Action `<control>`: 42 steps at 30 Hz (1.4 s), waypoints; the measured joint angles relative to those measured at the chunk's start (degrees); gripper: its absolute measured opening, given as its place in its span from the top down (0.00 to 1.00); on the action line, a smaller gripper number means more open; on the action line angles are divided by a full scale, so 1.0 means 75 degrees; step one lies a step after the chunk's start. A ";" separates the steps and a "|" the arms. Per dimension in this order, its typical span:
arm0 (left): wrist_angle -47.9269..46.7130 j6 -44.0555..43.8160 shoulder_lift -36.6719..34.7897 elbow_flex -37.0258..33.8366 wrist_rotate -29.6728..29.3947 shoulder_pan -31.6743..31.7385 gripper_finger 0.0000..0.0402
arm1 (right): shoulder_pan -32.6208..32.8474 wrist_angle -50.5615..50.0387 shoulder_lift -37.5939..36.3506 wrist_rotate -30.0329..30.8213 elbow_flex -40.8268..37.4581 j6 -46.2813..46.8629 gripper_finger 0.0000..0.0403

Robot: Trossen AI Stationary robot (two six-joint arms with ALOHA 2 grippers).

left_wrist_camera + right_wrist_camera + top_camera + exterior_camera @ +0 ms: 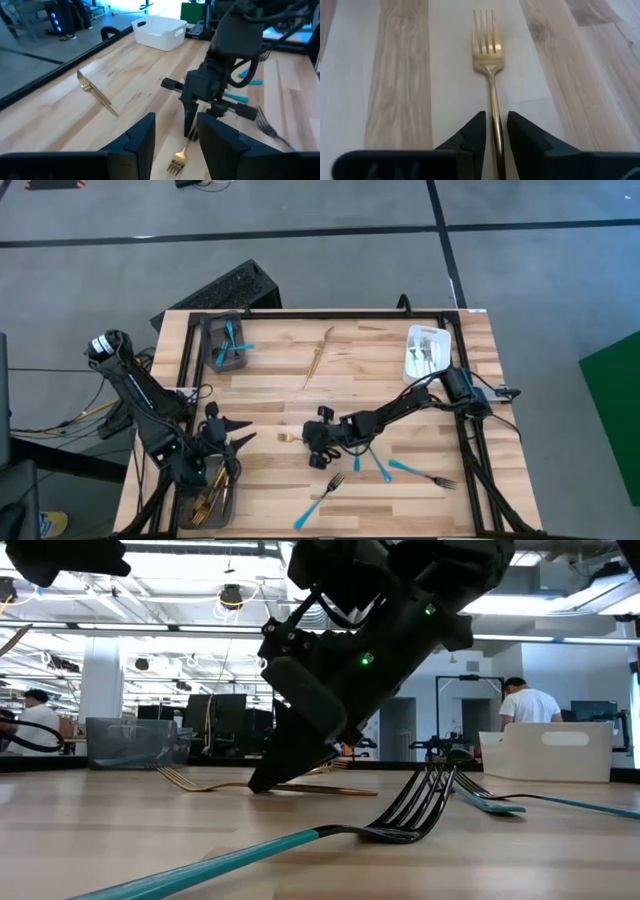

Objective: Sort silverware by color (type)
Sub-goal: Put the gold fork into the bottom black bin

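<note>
Sorted: gold pieces lie in my near-left tray (190, 515); turquoise ones in the grey tray (212, 355); silver ones in the white tray (412, 365).
Left: the gold fork (489, 50) by the table (400, 490) centre, another gold piece (318, 355) toward the far edge, turquoise forks (385, 468) right of centre.
Right gripper (495, 131): fingers straddle the centre fork's handle, a slim gap either side, not yet clamped.
Left gripper (176, 134): spread, empty, near the table's left edge.
Surface: pale wood planks.
Room: grey floor; workstations and a person beyond.

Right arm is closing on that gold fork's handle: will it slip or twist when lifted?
Probably stiff: the gold fork is one thin, shiny piece lying flat on the table, so it may slide between the right gripper's fingers. They straddle the handle near the fork's middle, so the tine end will likely droop or pivot only a little.
</note>
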 joint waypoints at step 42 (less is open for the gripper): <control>0.1723 0.0437 0.0868 0.0000 0.0321 0.1975 0.67 | 0.0900 0.3872 -0.0959 0.4296 -0.0064 -0.3178 0.94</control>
